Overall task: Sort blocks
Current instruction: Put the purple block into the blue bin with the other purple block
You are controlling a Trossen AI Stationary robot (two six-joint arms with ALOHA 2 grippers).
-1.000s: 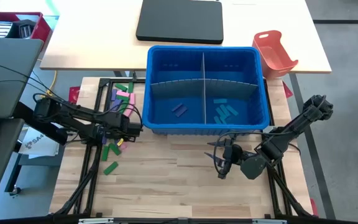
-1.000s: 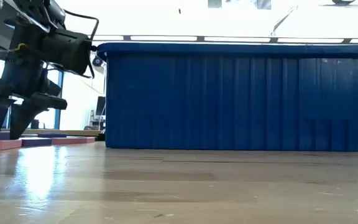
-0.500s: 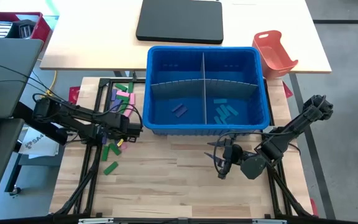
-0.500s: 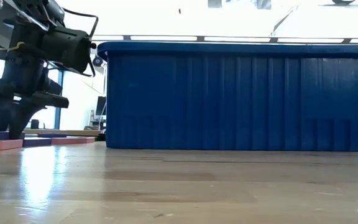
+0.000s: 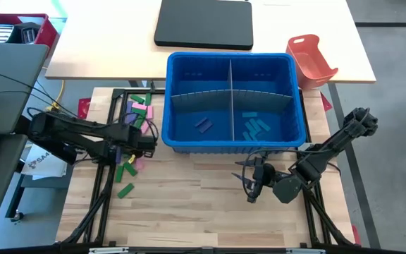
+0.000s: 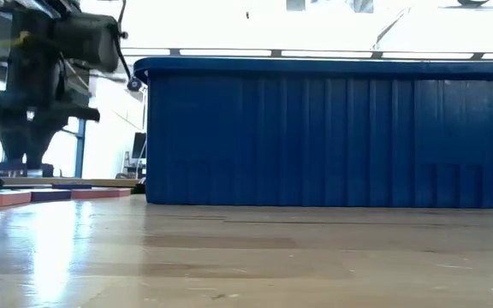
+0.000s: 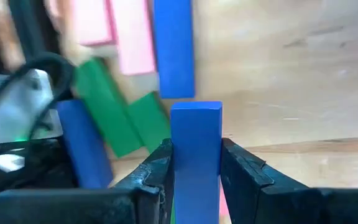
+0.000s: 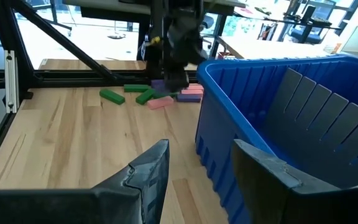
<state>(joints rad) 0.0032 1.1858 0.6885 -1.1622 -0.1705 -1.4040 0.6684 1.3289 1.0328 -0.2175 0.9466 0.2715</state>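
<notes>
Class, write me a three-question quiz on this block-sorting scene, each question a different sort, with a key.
1. True or false: the left gripper has its jaws shut on a blue block.
2. Multiple choice: the teal blocks lie in the blue bin's (A) front right compartment, (B) back left compartment, (C) outside it.
3. Fill in: the right gripper waits with open jaws, holding ____.

Key: 1 true; 2 A; 3 nothing.
</notes>
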